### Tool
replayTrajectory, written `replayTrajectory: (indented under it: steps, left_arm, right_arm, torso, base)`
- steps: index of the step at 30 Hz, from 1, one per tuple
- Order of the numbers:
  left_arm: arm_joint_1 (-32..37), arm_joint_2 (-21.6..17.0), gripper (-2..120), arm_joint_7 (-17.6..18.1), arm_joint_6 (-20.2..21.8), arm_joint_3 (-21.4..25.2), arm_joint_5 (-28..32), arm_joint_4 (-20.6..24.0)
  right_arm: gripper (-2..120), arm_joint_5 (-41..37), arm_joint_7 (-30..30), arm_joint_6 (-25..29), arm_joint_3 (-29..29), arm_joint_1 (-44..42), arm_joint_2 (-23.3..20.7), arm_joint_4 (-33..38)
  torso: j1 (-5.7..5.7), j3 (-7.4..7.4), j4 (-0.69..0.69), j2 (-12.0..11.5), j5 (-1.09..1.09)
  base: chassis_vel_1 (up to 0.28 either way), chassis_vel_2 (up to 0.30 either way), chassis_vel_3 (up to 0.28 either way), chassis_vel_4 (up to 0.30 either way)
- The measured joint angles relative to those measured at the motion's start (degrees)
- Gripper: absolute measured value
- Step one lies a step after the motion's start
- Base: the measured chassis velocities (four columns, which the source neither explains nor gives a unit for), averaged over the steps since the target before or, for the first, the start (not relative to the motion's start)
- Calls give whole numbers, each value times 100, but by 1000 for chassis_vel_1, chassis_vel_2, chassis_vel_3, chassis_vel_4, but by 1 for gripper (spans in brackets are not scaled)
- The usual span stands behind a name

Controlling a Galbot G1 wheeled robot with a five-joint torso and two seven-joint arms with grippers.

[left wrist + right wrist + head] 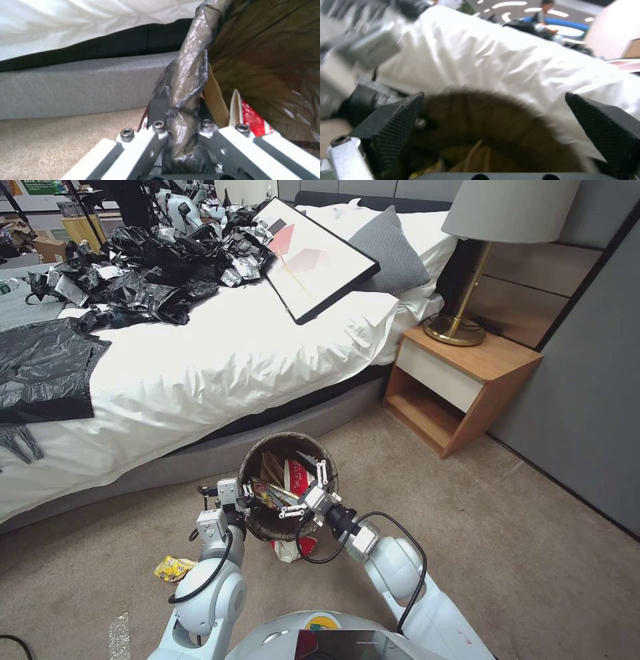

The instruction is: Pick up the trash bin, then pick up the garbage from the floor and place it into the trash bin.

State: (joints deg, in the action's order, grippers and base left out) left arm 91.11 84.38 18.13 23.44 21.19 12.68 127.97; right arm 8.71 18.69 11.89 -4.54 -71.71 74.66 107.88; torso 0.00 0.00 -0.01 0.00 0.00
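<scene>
While clamped tight on the bag-covered rim of the trash bin (pixel 288 483), left gripper (pixel 248 491) keeps the bin up off the carpet (pixel 520 553), pads (pixel 160 110) pinching a fold of brown liner between them. Right gripper (pixel 308 488) moving over the bin mouth, fingers (pixel 398 125) spread wide, nothing in them. Inside the bin: brown paper, a red-and-white wrapper (pixel 297 475), a colourful snack packet near the left gripper. Still on the floor: a red and white wrapper (pixel 292 549) just under the bin, plus a yellow wrapper (pixel 173 568) off to the robot's left beside its left arm. Bin hanging close in front of the grey bed base (pixel 200 457), white duvet (pixel 220 353) above it. Further out on the bed, a heap of black plastic bags (pixel 153 267) and a framed picture (pixel 313 257). Wooden nightstand (pixel 460 387) with a brass lamp (pixel 493 253) off to the right.
</scene>
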Motion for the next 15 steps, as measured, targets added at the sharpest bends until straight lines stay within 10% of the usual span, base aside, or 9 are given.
replayTrajectory:
  steps: [15]
  left_arm:
    - [-23,-4,2,4,0,38,-4,-79]
  right_arm:
    - [100,14,-220,353,-299,-690,161,659]
  torso:
    - [0,0,1,0,1]
  base:
    - [0,0,0,0]
